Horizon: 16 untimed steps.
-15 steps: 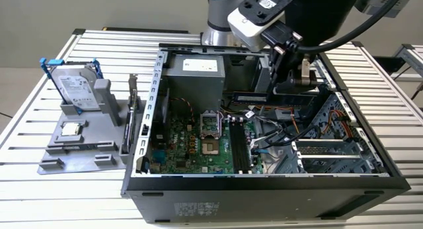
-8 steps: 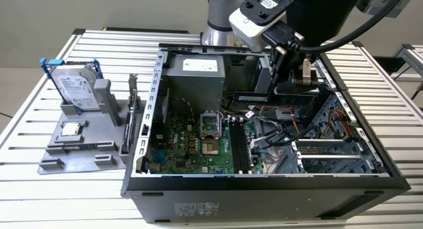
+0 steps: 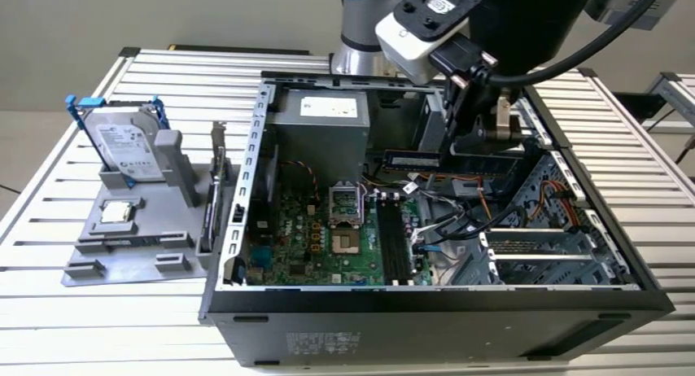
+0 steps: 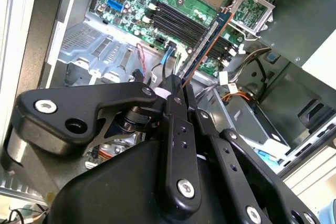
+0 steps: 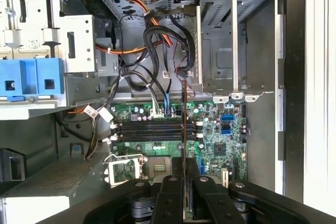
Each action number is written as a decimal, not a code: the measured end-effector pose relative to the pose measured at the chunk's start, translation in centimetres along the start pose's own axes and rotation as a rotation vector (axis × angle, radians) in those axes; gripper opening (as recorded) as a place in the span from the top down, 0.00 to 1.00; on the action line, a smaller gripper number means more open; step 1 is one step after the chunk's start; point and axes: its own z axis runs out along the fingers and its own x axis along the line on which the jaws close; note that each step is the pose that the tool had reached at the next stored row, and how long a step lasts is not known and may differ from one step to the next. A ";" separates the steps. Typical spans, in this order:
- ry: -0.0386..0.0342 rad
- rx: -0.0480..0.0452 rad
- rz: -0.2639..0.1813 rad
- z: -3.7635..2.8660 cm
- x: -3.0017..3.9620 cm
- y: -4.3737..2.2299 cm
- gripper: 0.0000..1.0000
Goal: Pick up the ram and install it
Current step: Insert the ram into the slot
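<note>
Gripper (image 4: 176, 92) is clamped on the ram (image 4: 208, 39) near its middle. The strip sticks out past the fingertips and is seen edge-on in both wrist views. The ram hangs in the air inside the open PC case (image 3: 434, 315), over the motherboard (image 3: 315, 238), and is not seated in a slot.

Exterior view: the ram sits at 12 o'clock from the black memory slots (image 3: 396, 247). The CPU socket (image 3: 345, 223) is at about 9 o'clock from those slots, and the grey power supply box (image 3: 315, 136) is at the ram's 9 o'clock.

The case stands on the slatted bench (image 3: 109, 343). The grey parts tray (image 3: 142, 258) is at the case's 9 o'clock. The hard drive (image 3: 122, 144), in its blue frame, stands upright at the tray's 12 o'clock. The processor chip (image 3: 117, 214) lies flat mid-tray.
</note>
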 end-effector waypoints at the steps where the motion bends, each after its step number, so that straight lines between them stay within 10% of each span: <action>1: 0.0000 0.0000 0.002 0.00 0.00 0.00 1.00; 16: -0.0001 -0.0002 0.086 0.00 0.00 0.00 1.00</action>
